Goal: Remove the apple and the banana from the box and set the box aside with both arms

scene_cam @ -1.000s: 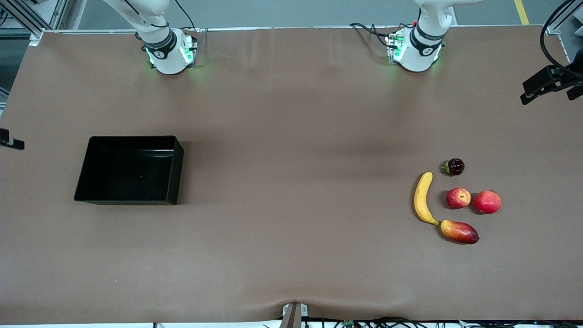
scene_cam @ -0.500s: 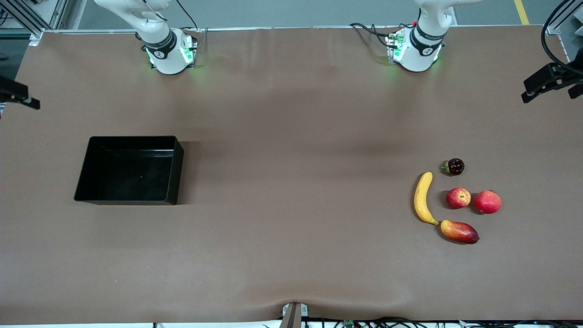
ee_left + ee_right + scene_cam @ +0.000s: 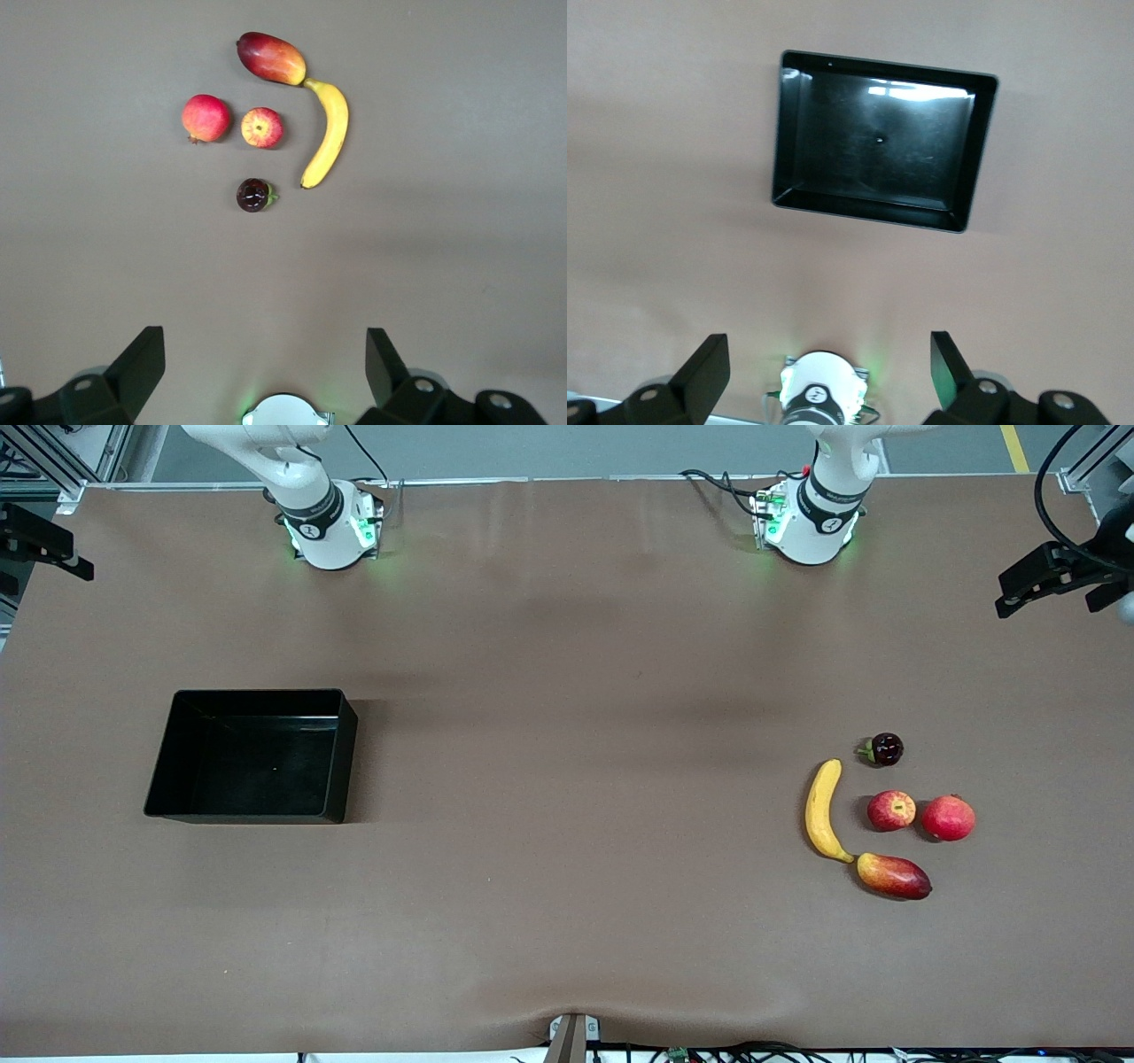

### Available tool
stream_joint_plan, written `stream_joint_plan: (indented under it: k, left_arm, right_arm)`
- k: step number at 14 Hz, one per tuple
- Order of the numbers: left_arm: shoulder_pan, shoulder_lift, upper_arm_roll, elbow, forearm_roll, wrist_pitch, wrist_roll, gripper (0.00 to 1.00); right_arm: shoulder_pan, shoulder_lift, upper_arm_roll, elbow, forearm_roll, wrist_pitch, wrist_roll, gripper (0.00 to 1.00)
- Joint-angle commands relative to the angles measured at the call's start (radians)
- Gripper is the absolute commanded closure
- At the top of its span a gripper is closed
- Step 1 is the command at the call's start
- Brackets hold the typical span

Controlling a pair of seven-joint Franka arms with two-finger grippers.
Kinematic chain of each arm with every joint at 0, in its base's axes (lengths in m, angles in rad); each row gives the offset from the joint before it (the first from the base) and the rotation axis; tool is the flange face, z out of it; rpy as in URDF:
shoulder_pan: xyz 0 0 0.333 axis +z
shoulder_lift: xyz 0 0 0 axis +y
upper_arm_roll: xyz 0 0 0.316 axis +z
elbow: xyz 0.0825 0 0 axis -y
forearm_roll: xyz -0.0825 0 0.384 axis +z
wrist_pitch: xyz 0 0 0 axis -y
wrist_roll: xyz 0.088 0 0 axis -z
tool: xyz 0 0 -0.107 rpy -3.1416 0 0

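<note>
Hovering high at the table ends with fingers wide and empty, left gripper (image 3: 266,372) and right gripper (image 3: 829,372) should just park, since apple (image 3: 891,810) and banana (image 3: 822,810) lie outside the emptied box (image 3: 341,753) at the right arm's end.

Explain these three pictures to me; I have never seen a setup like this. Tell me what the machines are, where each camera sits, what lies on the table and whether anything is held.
Two white robot arms stand at a brown table. One picture looks down from a high camera facing them; the other two come from cameras on each arm's wrist.

The left gripper hangs high above the fruit, jaws open, holding nothing. The right gripper hangs above the black box, jaws open and empty too.

The box is empty, at the right arm's end. At the left arm's end lie the banana, the apple, a red round fruit, a mango and a small dark fruit.
</note>
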Motion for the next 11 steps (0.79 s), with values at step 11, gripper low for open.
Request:
stream_joint_plan:
  k: [11]
  left_arm:
    - [0.003,-0.011,-0.027,-0.003,-0.019,-0.009,-0.01,0.0]
  right_arm:
    - [-0.007,0.041,0.014,0.065,-0.039,0.018,-0.047,0.0]
